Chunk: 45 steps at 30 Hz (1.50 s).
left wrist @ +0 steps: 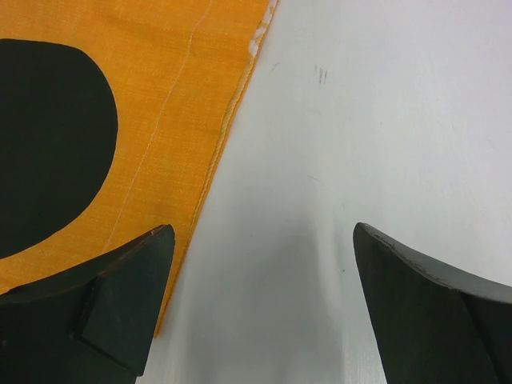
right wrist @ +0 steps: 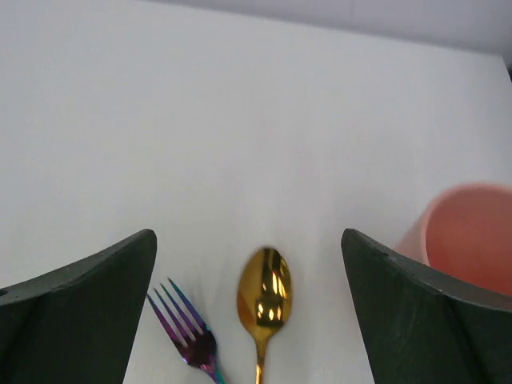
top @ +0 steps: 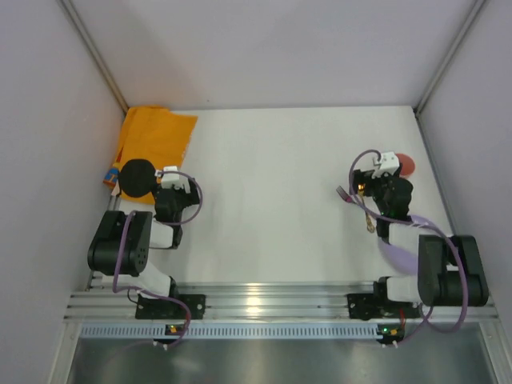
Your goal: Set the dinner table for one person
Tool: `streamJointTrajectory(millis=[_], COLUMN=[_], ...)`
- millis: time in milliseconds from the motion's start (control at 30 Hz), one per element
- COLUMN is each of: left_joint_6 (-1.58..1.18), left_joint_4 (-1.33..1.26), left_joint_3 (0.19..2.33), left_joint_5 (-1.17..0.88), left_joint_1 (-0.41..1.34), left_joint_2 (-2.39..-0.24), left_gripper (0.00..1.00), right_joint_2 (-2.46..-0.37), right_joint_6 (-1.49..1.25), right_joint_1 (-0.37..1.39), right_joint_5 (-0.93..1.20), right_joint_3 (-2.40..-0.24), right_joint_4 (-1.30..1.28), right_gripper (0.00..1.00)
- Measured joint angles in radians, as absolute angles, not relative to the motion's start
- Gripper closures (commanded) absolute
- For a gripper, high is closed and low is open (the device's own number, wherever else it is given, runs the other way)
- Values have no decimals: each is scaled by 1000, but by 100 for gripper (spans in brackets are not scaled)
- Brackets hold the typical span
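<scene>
The dinner table (top: 272,176) is a plain white top. An orange placemat (top: 156,140) with a black round plate on it lies at its far left. My left gripper (top: 170,174) hangs open beside the placemat's right edge (left wrist: 216,160), with only bare table (left wrist: 360,120) between its fingers (left wrist: 128,304). My right gripper (right wrist: 248,232) is open and empty above a gold spoon (right wrist: 264,292) and a purple iridescent fork (right wrist: 184,332), which lie side by side. A pink cup (right wrist: 468,232) stands just right of the right finger. From above, the fork (top: 346,194), spoon (top: 368,220) and cup (top: 406,164) sit at the right.
Grey walls close in the table at the back and both sides. The arm bases stand on a metal rail (top: 264,300) along the near edge. The placemat's far corner (top: 188,120) looks rumpled.
</scene>
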<state>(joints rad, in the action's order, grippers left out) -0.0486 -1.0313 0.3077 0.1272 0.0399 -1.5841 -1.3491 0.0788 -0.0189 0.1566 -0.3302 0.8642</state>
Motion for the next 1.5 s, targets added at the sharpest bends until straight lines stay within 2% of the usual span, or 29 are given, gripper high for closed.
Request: streamJointTrajectory(millis=[167, 333, 467, 600, 700, 833, 1000, 1200, 1333, 1500], left_joint_6=[-49, -49, -49, -53, -73, -129, -167, -167, -170, -170], left_joint_4=[-1032, -1032, -1031, -1026, -839, -513, -288, -45, 56, 141], left_joint_3=[308, 308, 308, 308, 357, 610, 836, 971, 984, 1092], left_joint_5=[127, 127, 125, 183, 258, 304, 294, 259, 256, 284], left_joint_1=[40, 40, 39, 44, 47, 40, 18, -1, -13, -14], left_joint_2=[-1584, -1584, -1584, -1572, -1468, -1363, -1329, -1460, -1550, -1693], left_gripper=[1, 1, 1, 1, 1, 1, 3, 5, 10, 11], right_joint_2=[-1194, -1083, -1024, -997, -1105, -1127, -1113, -1102, -1090, -1091], right_joint_6=[64, 14, -381, -564, -589, -606, -622, -621, -617, -609], right_joint_1=[115, 373, 439, 368, 371, 372, 372, 372, 372, 372], right_joint_5=[204, 200, 35, 89, 97, 109, 141, 158, 158, 150], right_joint_3=[-569, -905, -1148, -1071, -1065, -1031, -999, -995, -995, -995], right_joint_4=[625, 295, -102, -348, -542, -673, -694, -709, -722, -733], right_gripper=[0, 0, 0, 0, 0, 0, 0, 0, 0, 0])
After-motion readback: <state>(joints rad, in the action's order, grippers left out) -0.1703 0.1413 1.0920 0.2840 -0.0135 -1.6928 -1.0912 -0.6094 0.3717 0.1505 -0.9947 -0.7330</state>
